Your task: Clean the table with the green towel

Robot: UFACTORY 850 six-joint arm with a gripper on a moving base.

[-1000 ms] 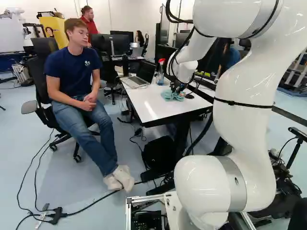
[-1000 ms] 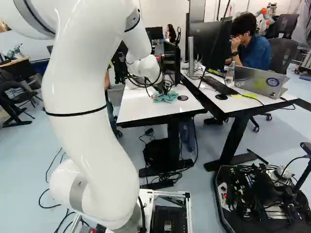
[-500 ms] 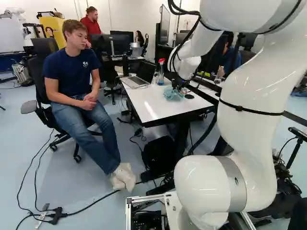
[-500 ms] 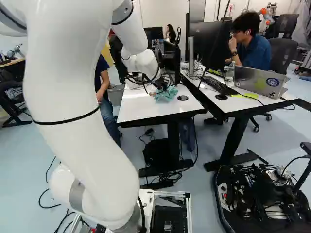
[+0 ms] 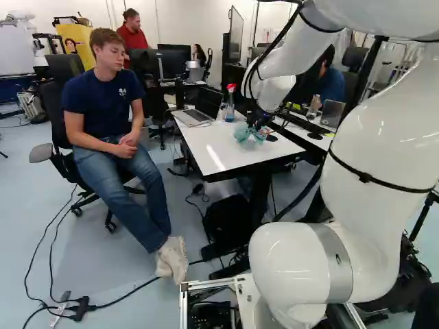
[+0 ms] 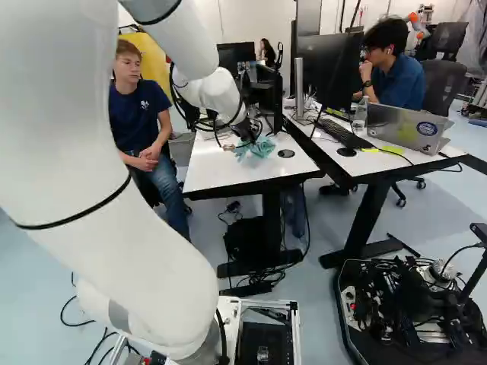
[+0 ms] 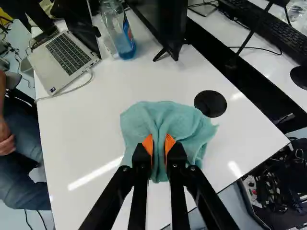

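Passage over table between laptop and towel, spray bottle and monitor beyond, their gap seemingly narrow

2 base cameras sit behind the arm, 1 to its left and 1 to its right, facing ahead and slightly down. The wrist camera is closest, facing steeply down at the table from above. All 3 views share the table and the keyboard to its right. The left base and wrist views share the laptop and spray bottle, far left.
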